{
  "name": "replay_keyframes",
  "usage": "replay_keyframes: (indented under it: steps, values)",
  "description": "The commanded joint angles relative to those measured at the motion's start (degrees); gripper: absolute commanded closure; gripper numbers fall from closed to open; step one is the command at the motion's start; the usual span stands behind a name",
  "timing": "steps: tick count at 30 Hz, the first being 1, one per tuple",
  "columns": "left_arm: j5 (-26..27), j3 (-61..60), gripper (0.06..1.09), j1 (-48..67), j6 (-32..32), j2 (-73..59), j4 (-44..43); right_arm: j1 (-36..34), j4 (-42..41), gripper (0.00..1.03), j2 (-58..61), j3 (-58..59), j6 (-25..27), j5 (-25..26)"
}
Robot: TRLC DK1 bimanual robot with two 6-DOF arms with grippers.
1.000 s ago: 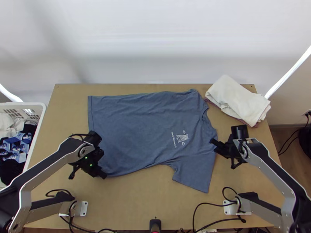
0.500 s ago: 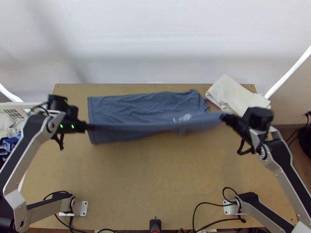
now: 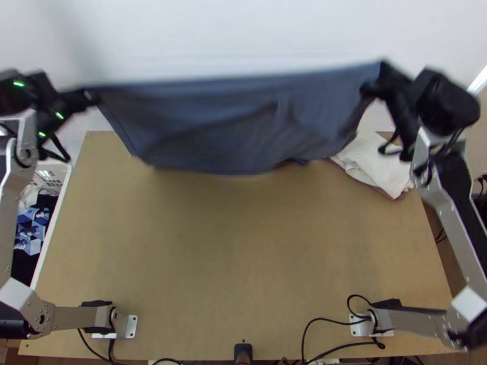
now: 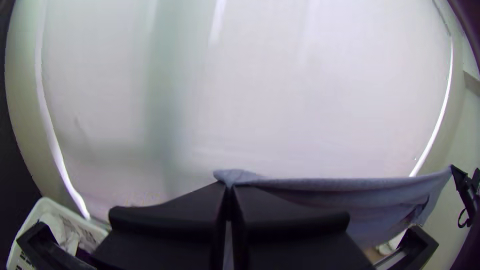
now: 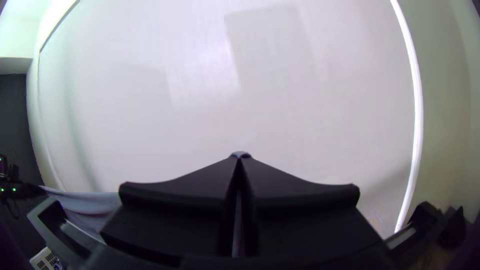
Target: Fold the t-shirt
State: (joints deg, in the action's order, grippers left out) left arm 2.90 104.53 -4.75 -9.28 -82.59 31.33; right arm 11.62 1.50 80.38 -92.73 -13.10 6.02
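The left gripper (image 3: 91, 96) and the right gripper (image 3: 374, 78) held the blue t-shirt (image 3: 237, 128) up between them, well apart from each other. The t-shirt's top edge ran almost straight from one gripper to the other, and the rest of the cloth hung down from it, with some slanting folds nearer the right gripper. Its bottom edge showed over the far part of the wooden table (image 3: 243, 261); whether it touched the wood could not be told.

In the left wrist view, the left gripper (image 4: 228, 186) had its two fingers closed together, with a pinch of the t-shirt caught at the tips and a small fold sticking out past them. In the right wrist view, the right gripper (image 5: 240, 157) was closed as well, a little bit of the cloth poking out between its tips.

Lower in the top view than the right gripper, a folded white cloth (image 3: 380, 161) lay on the table, partly behind the t-shirt. Lower than the left gripper was a white basket (image 3: 57, 210), with a blue patterned cloth (image 3: 30, 228) inside.
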Motion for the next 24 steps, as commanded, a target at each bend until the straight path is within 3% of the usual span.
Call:
replay_keyframes:
  steps: [1,6,12,20,24]
  values:
    - [-2.54,4.28,1.05,-2.01,-2.24,2.08,-7.25,-0.28,-4.75,1.00,3.73,-10.10,5.37,1.36]
    - [-5.44,8.94,1.05,-2.54,-2.06,3.48,-14.02,-0.45,-6.16,1.00,5.67,-20.83,6.42,1.80]
    - [-5.80,9.02,1.05,-2.89,-1.71,11.04,-17.45,0.25,-4.57,1.00,-4.00,-22.58,6.69,1.71]
    - [-5.62,3.66,1.05,-1.57,-2.59,30.29,-13.67,7.37,12.83,1.00,-25.62,-17.66,6.25,1.62]
    - [-3.60,-3.54,1.05,-1.05,-2.24,39.43,-7.69,7.02,23.11,1.00,-33.27,-15.55,3.70,1.71]
